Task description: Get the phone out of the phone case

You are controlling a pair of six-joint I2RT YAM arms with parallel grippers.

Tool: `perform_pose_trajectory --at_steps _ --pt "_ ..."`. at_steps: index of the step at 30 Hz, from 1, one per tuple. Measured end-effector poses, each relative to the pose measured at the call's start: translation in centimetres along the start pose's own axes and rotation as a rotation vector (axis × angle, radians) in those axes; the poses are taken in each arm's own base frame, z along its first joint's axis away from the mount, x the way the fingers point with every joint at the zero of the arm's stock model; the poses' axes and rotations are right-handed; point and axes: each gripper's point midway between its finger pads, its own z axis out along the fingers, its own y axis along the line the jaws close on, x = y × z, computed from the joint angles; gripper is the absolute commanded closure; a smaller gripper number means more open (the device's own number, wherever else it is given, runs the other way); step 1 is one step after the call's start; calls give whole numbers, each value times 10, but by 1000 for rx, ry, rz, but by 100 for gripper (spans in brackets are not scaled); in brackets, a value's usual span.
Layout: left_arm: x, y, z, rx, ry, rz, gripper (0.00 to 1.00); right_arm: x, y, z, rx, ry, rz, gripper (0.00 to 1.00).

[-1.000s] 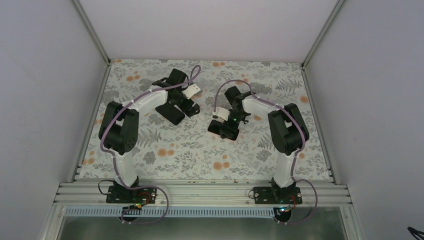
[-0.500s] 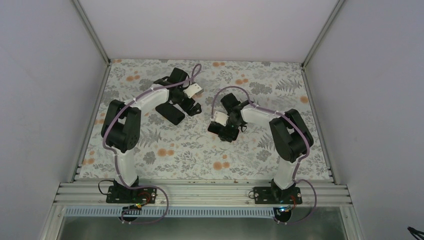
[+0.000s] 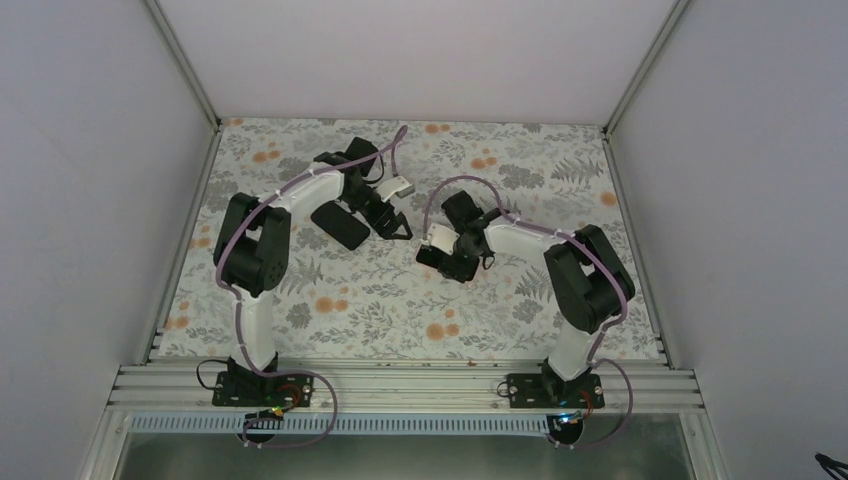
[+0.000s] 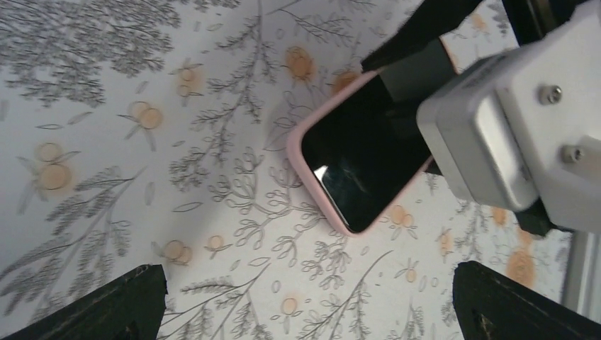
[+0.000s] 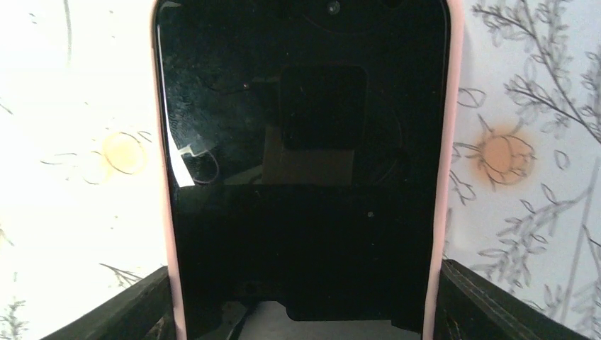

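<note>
A black phone (image 5: 305,142) sits in a pink case (image 5: 445,142). My right gripper (image 5: 305,297) is shut on the cased phone, one finger against each long side. In the top view the right gripper (image 3: 445,262) holds it low over the middle of the table. The left wrist view shows the phone (image 4: 358,156) screen up in its pink case (image 4: 301,159), its far end under the right gripper's grey body. My left gripper (image 4: 305,304) is wide open and empty, above the cloth just short of the phone's free end. In the top view the left gripper (image 3: 395,225) is left of the right one.
A flat black oblong object (image 3: 340,225) lies on the flowered cloth (image 3: 330,310) just left of my left gripper. Metal frame rails (image 3: 190,230) run along both table sides. The right arm's purple cable (image 3: 440,190) loops behind its wrist.
My left gripper has swung right, closer to the right gripper and the phone. The right gripper has closed on the cased phone.
</note>
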Motion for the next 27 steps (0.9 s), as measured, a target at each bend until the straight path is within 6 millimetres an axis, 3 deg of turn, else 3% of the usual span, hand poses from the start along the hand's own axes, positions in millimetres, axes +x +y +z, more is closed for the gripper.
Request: perform_pose_trajectory --at_steps 9,15,24,27 --pt "14 -13 24 151 31 -54 0 3 -10 -9 72 25 -7 30" --pt "20 -17 43 198 55 -75 0 -16 -11 -24 91 -13 -32 29" --pt "-4 -11 45 217 6 -62 0 -36 -1 -40 97 -48 -71 29" --pt "-3 -12 47 238 6 -68 6 -35 2 -40 91 -39 -77 29"
